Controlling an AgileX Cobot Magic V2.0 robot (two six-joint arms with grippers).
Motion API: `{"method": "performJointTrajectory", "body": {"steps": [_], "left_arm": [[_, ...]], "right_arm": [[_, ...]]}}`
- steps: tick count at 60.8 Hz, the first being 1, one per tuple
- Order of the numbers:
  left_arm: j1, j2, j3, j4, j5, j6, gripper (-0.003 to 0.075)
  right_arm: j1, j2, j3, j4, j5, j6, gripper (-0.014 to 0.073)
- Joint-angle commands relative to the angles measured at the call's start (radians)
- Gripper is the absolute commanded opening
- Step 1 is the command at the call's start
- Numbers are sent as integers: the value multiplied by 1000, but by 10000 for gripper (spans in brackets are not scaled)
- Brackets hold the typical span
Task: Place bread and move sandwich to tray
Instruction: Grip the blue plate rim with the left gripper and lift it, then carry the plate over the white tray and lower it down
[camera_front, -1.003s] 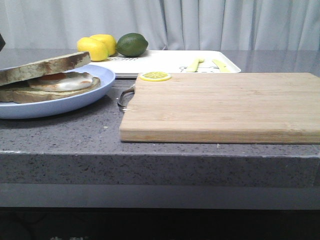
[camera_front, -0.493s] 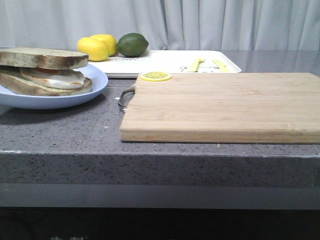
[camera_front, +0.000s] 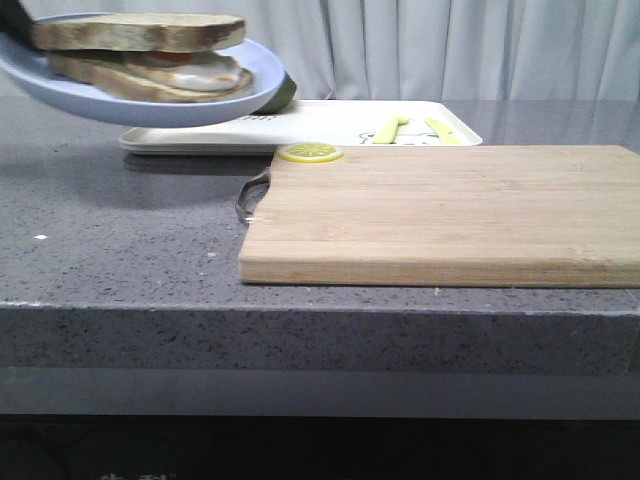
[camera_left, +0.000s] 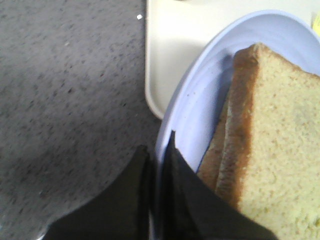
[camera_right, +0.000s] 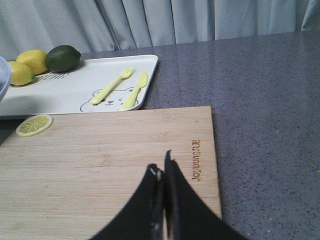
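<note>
My left gripper (camera_left: 157, 142) is shut on the rim of the round light-blue plate (camera_left: 210, 100) and holds it in the air. In the front view the plate (camera_front: 120, 100) hangs at the upper left, above the left end of the white tray (camera_front: 340, 125). The sandwich (camera_front: 150, 62) lies on the plate, with the fried egg between its slices and the plain bread (camera_front: 135, 32) on top. The bread also shows in the left wrist view (camera_left: 280, 140). My right gripper (camera_right: 161, 161) is shut and empty above the wooden cutting board (camera_right: 110, 170).
The cutting board (camera_front: 440, 210) lies in front of the tray, with a lemon slice (camera_front: 310, 152) at its back left corner. On the tray (camera_right: 75, 90) are two lemons (camera_right: 22, 70), a lime (camera_right: 62, 57), and a yellow fork and knife (camera_right: 120, 87).
The plate with the sandwich has risen off the counter and moved right and back, over the tray's left end. It now hides the lemons in the front view.
</note>
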Motion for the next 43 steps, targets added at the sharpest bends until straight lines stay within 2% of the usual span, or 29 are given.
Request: {"method": "performJointTrajectory", "body": {"steps": [1,11,22,28,37,43], "left_arm": [[-44,37,-156,-92,-17,-59,-20],[-85,225,-429,-88,80,-140,-20],[-111,459,-802,-84,234,-254,-20],[-127,559,-982,-77,270,-308,-20],[-147,653,-1123,-55,270,-350,-20],[-154,680,-1133,-48,270,-350,-20]], "right_arm": [[0,6,-28,2,-85,1,-61],[0,6,-26,2,-84,1,-61],[0,7,-15,2,-90,1,-61],[0,7,-15,2,-93,1,-61],[0,7,-15,2,-93,1,-61],[0,7,-15,1,-93,1,-61]]}}
